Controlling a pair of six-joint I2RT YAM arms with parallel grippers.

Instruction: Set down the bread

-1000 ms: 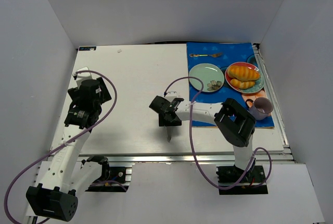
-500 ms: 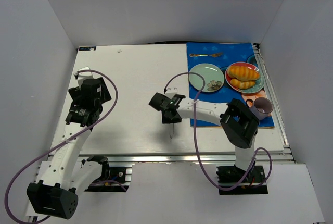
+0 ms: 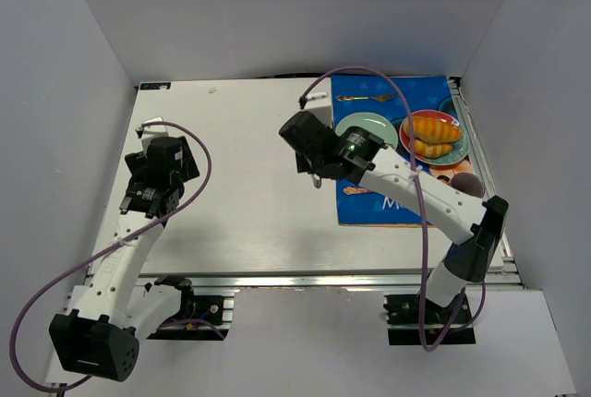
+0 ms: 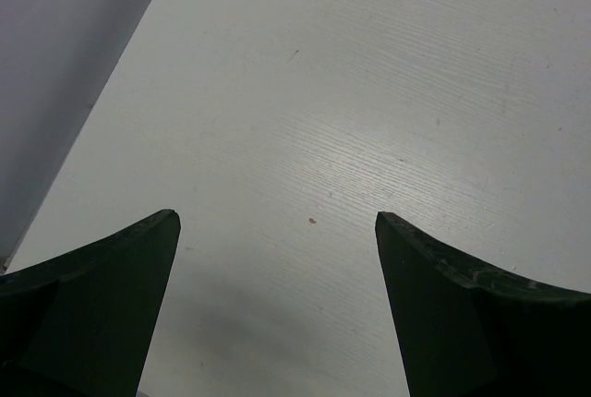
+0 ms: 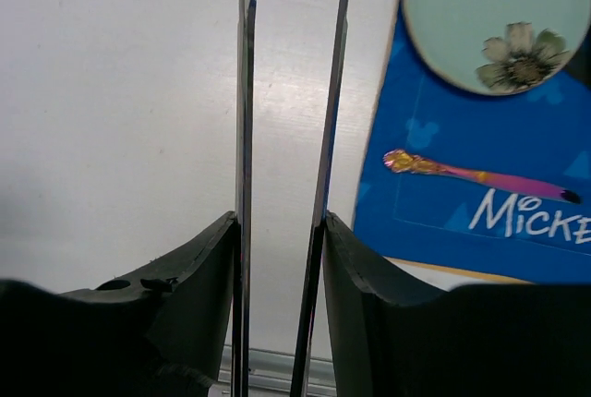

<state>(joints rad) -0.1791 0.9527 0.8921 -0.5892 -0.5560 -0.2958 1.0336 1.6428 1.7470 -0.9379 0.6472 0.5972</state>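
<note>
At middle left, the left gripper (image 4: 275,219) gaped wide over the table (image 4: 369,92). The right gripper (image 5: 281,220) pinched metal tongs (image 5: 246,92), whose twin blades were plain only from its wrist. Only the overhead view showed the bread (image 3: 431,126), at upper right on a red plate (image 3: 404,131), with its long axis left-right.

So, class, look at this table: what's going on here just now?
The right gripper is shut on a pair of metal tongs, held over the white table just left of the blue mat. The bread, a ridged golden roll, lies on the red plate on that mat; the tongs have not yet reached it. The left gripper is open over bare table, holding nothing.
</note>
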